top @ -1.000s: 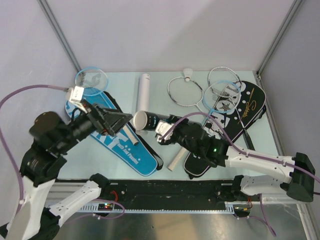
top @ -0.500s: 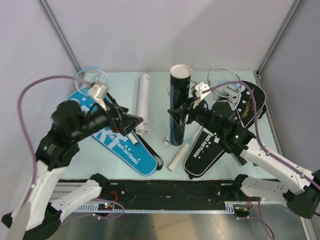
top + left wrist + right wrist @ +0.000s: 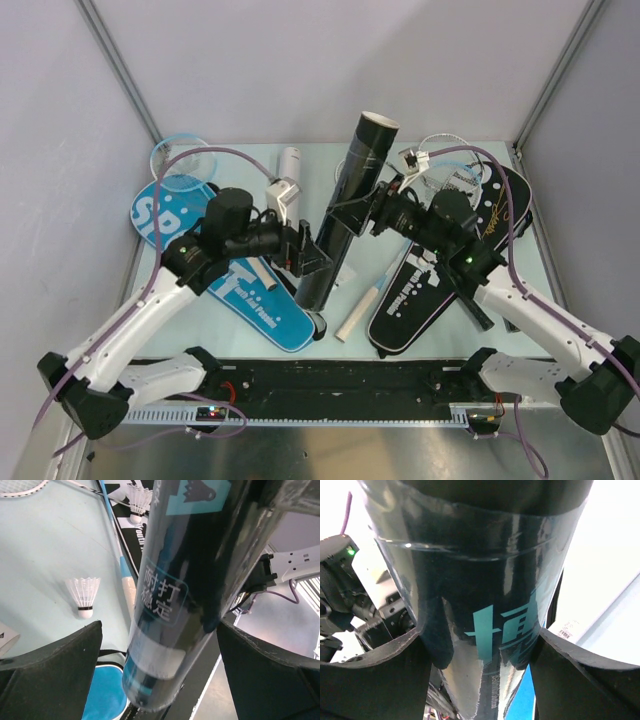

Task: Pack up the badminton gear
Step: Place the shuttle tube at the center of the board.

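The tilted black tube (image 3: 345, 205) bars the middle of the table (image 3: 322, 168), gripped high by the right gripper (image 3: 375, 212), its foot flanked by the spread jaws of the left gripper (image 3: 314, 258). The blue cover (image 3: 250, 300) and black cover (image 3: 420, 295) fill either side; a racket handle (image 3: 360, 312) lies across the bare strip between.

Black tube (image 3: 345, 215): smooth and glossy. A clear film wraps it, showing creases and bright reflections, with teal and white print beneath the film.
White tube (image 3: 291, 160): smooth, matt.
Shuttlecock (image 3: 84, 594): white feathers, with a rounded pale base that carries a dark band.
Blue cover (image 3: 255, 310) and black cover (image 3: 410, 300): cloth-like, low sheen, white print.
Table (image 3: 40, 545): smooth, matt, pale green.
Left gripper (image 3: 160, 630): the fingers (image 3: 50, 670) are matt black plastic, finely grained, with light scuffs along the edges.
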You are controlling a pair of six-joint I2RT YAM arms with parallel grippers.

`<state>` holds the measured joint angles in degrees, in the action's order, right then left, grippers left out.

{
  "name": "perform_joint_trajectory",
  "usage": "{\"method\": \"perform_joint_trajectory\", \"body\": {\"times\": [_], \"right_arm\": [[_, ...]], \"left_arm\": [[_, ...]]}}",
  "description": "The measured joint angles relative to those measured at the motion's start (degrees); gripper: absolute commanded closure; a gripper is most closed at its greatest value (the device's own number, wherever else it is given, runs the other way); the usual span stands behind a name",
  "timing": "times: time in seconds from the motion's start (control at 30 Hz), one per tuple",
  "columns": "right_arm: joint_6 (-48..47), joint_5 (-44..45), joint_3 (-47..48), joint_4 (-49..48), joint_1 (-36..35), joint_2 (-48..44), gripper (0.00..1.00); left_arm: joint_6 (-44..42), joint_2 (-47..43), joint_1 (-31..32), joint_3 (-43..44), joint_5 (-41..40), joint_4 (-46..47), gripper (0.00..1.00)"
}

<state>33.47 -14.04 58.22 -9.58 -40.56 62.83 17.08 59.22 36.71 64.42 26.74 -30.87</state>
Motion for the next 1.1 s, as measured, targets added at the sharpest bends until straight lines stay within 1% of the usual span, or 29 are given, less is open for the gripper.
{"method": "perform_joint_trajectory", "body": {"times": [0.1,0.2,0.3,0.43,0.47,0.6,0.67,0.7,0.8,0.93,1.1], "right_arm": [[2.1,-1.0,0.0,-1.9,0.3,0.9,0.78],[3.8,-1.5,-0.3,-3.7,1.1,1.7,0.75],[5.3,-1.9,-1.0,-5.8,2.2,2.6,0.63],[7.4,-2.6,-1.6,-7.1,4.4,4.2,0.51],[8.0,-3.2,-1.6,-7.6,5.1,4.9,0.48],[9.7,-6.0,-1.9,-9.2,7.7,7.0,0.25],[10.4,-7.0,-2.1,-9.6,9.0,7.9,0.17],[10.6,-7.0,-2.2,-9.5,9.4,8.2,0.15],[11.3,-6.4,-2.9,-8.4,10.9,8.7,0.12],[12.8,-5.2,-3.1,-5.9,13.0,8.7,0.12],[14.3,-4.3,-3.1,-4.8,15.5,8.7,0.11]], "left_arm": [[0.1,2.1,0.4,-0.4,0.7,2.1,0.06],[0.4,3.8,0.6,-0.5,1.2,4.0,0.14],[0.5,4.9,0.7,-0.5,1.5,5.4,0.25],[0.3,5.9,0.7,-0.5,0.4,6.6,0.41],[0.3,6.2,0.7,-0.5,0.0,6.7,0.43],[0.9,8.2,0.6,-0.5,-1.3,7.9,0.53],[1.4,9.5,0.5,-0.4,-1.6,8.7,0.57],[1.5,10.2,0.4,-0.3,-1.8,9.0,0.59],[2.0,12.4,0.2,-0.2,-2.7,9.7,0.62],[3.3,13.9,-0.7,-0.2,-4.0,10.4,0.67],[5.9,16.1,-2.7,-0.2,-7.4,11.1,0.74]]}}
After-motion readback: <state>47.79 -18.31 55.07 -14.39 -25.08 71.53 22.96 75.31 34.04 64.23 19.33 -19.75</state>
